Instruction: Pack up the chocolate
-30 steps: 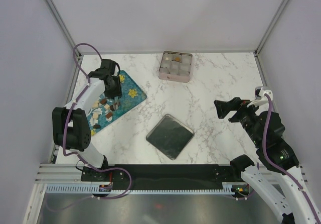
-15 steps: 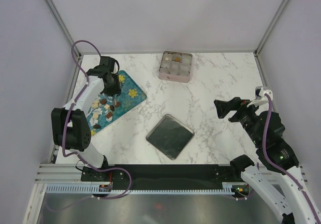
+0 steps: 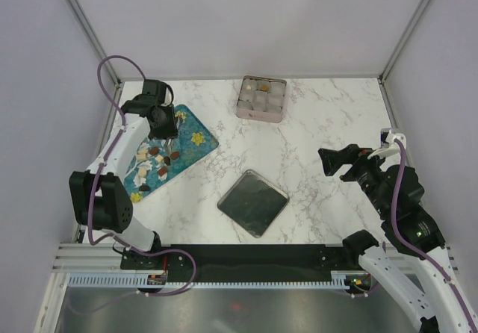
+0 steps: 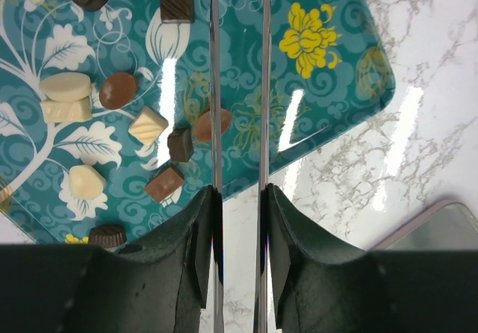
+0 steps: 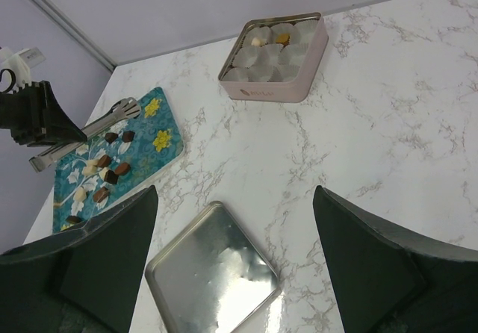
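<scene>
Several chocolate pieces (image 4: 119, 90), dark, reddish-brown and whitish, lie loose on a teal flowered tray (image 4: 328, 86) at the table's left (image 3: 196, 140). My left gripper (image 4: 239, 191) hovers over the tray's far end (image 3: 160, 120), shut on metal tongs (image 4: 264, 86) whose two blades run narrowly apart over the tray. One reddish-brown piece (image 4: 211, 124) lies beside the left blade. The tong tips run out of the wrist view, so I cannot tell whether they hold anything. My right gripper (image 3: 332, 161) hangs open over the table's right side, nothing between its fingers (image 5: 235, 191).
A pink square tin (image 3: 261, 98) with pale paper cups stands at the back centre, two cups holding pieces (image 5: 282, 38). Its metal lid (image 3: 252, 201) lies flat near the front centre. Grey walls close in the table on three sides.
My left gripper with the tongs has risen. The right arm has not moved.
</scene>
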`<state>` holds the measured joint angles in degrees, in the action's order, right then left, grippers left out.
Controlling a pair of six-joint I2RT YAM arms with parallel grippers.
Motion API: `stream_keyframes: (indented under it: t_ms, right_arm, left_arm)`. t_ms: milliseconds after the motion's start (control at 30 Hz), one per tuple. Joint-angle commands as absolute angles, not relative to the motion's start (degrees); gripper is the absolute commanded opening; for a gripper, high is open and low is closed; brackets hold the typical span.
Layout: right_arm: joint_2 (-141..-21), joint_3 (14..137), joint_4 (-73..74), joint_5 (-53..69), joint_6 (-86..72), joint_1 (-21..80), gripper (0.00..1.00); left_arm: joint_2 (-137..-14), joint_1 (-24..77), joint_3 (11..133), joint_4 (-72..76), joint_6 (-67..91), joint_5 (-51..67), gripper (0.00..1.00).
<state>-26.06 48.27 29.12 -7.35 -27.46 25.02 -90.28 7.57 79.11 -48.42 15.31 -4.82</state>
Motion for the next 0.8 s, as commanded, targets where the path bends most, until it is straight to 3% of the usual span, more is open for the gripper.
stream_keyframes:
  t_ms: [0,333,567,767]
  right_arm:
    - [-26.19,48.16,26.72,-6.59,-28.12,25.31,0.93]
    - [-26.37,47.99,26.19,-6.59,-28.56,25.31,0.93]
    - [-26.72,49.13,26.19,-7.73,-28.39,25.23,0.93]
    - [-27.86,51.24,26.19,-8.44,-27.16,25.23,0.93]
  left_arm:
    - [-87.19,7.91,82.35,-48.52,13.27,-1.5,0.35]
    - [-92.36,17.65,95.08,-47.55,15.03,1.32,0.34]
    - [-105.72,25.48,113.87,-45.97,15.73,4.12,0.33]
    - [-116.01,27.07,121.81,-40.27,16.26,6.85,0.33]
